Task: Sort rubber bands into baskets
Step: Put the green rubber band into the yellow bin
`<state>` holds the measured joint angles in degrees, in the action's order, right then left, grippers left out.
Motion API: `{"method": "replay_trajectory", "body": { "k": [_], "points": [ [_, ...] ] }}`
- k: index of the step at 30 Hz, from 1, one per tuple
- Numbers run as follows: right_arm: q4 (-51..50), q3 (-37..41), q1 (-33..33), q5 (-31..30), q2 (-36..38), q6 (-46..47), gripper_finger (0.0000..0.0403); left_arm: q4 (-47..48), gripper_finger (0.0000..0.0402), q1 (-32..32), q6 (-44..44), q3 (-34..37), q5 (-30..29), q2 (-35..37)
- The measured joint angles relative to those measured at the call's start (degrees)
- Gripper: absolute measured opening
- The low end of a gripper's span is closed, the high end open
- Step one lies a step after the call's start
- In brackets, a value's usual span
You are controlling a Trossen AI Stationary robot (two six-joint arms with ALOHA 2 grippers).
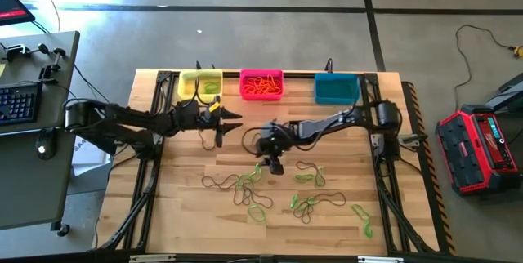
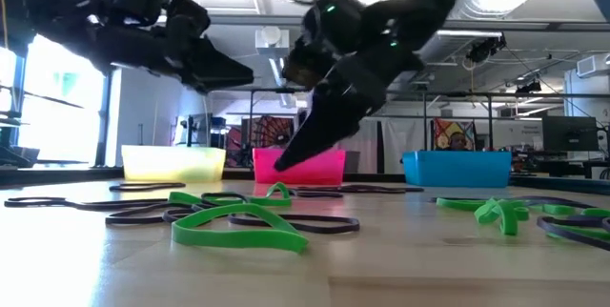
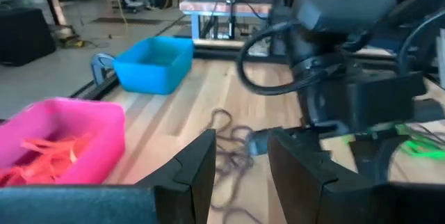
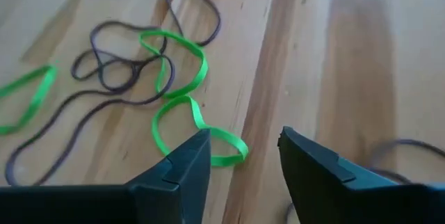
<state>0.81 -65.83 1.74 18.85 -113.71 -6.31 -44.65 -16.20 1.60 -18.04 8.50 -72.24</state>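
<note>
Rubber bands, green and dark, are lying scattered on the table in front of 3 baskets. Right gripper is hanging just above them, fingers spread, gripping nothing. Left gripper is waiting near the yellow basket, fingers also apart.

A pale wooden table fills the middle of the high view. Along its upper edge sit 3 baskets in a row: yellow at left, pink in the centre, teal at right. Across the lower middle, green and dark rubber bands lie scattered loose on the boards.
</note>
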Motion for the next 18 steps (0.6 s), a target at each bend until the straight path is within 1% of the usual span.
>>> {"method": "replay_trajectory", "body": {
  "k": [4, 8, 11, 15, 16, 18],
  "points": [
    [-5.61, -4.76, 0.00, 1.43, -4.42, -1.69, 0.0153, 0.35, 0.0122, 1.57, -1.05, 1.74, 0.01, 0.97],
    [-7.96, -7.84, -0.21, 2.46, -6.01, -3.89, 0.0134, 0.38, 0.0122, 2.83, -1.37, 2.78, -0.03, 0.89],
    [-8.83, -8.12, -0.26, 2.16, -6.03, -4.74, 0.0095, 0.22, 0.0122, 3.50, -1.55, 3.23, -0.03, 0.91],
    [-9.79, -8.08, -0.24, 1.86, -5.93, -6.05, 0.0018, 1.33, 0.0122, 4.08, -4.45, 3.26, -0.10, 0.89],
    [-9.81, -8.08, -0.24, 1.03, -5.89, -6.54, 0.0010, 1.82, 0.0122, 4.07, -5.66, 3.25, -0.10, 0.89],
    [-9.83, -8.08, -0.21, -0.57, -5.88, -6.63, 0.0013, 3.19, 0.0122, 4.05, -8.01, 3.25, -0.10, 0.89]
  ]
}}
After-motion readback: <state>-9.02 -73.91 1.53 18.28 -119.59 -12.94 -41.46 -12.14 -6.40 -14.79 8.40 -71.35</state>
